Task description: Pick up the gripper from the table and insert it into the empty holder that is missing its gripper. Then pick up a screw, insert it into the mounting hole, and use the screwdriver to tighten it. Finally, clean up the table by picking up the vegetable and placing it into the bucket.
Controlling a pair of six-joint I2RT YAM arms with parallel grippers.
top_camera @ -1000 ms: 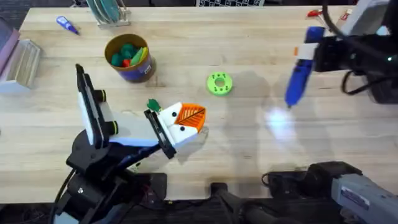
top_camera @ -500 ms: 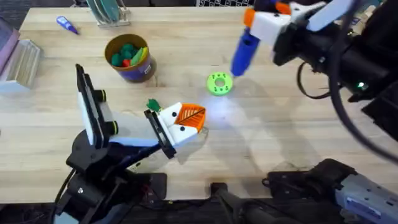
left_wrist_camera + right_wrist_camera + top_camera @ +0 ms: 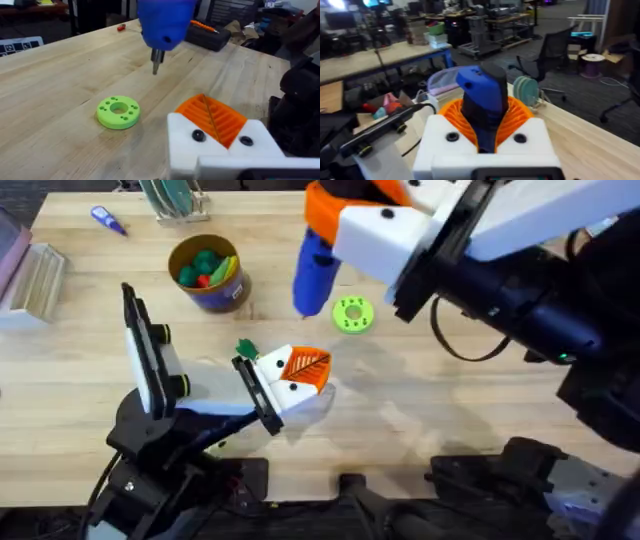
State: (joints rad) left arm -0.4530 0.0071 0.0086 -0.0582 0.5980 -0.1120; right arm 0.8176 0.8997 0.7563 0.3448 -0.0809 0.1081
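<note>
With left gripper [image 3: 295, 375] held above counter [image 3: 420, 430], orange pads closed together, nothing between them, mounting screws facing up. Just beside it, toward bucket [image 3: 208, 272], lying vegetable [image 3: 246, 349]. Farther right and above, hanging screwdriver [image 3: 315, 270], clamped in right gripper [image 3: 485, 125], long axis steeply tilted, bit [image 3: 156, 61] pointing down toward left gripper, hovering between it and green disc [image 3: 352, 314]. Judging right arm nearer for driving.

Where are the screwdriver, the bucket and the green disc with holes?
screwdriver [image 3: 314, 272], overhead view, on its blue body.
bucket [image 3: 222, 298], overhead view, on its outer wall.
green disc with holes [image 3: 118, 112], left wrist view, on its top face.
</note>
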